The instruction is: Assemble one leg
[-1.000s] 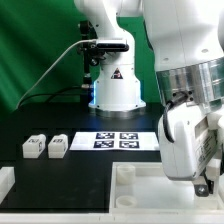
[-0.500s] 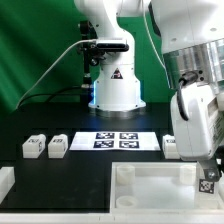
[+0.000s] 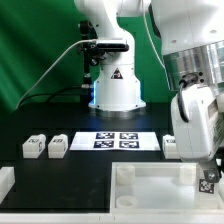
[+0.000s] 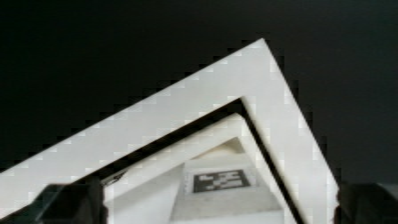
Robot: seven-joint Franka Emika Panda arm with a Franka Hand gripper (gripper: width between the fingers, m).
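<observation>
Robot arm low at the exterior view's right, fingers [image 3: 208, 186] spread wide and grasping nothing, a tagged leg [image 3: 209, 182] standing in the white panel's [image 3: 150, 180] near right corner, two more legs [image 3: 45, 147] far left on the black tabletop [image 3: 70, 180], marker board [image 3: 116, 140] at centre.

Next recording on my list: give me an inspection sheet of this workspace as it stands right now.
Surface: black table.
Job's things: two legs side by side at the exterior view's left; another leg with its tag under the gripper, at the corner of the large white panel.
Clutter: marker board flat at the table's middle.
Grippers: gripper low over the panel corner, open, holding nothing.
Cables: a black cable runs from the arm's base toward the exterior view's left.
Surroundings: green backdrop.
</observation>
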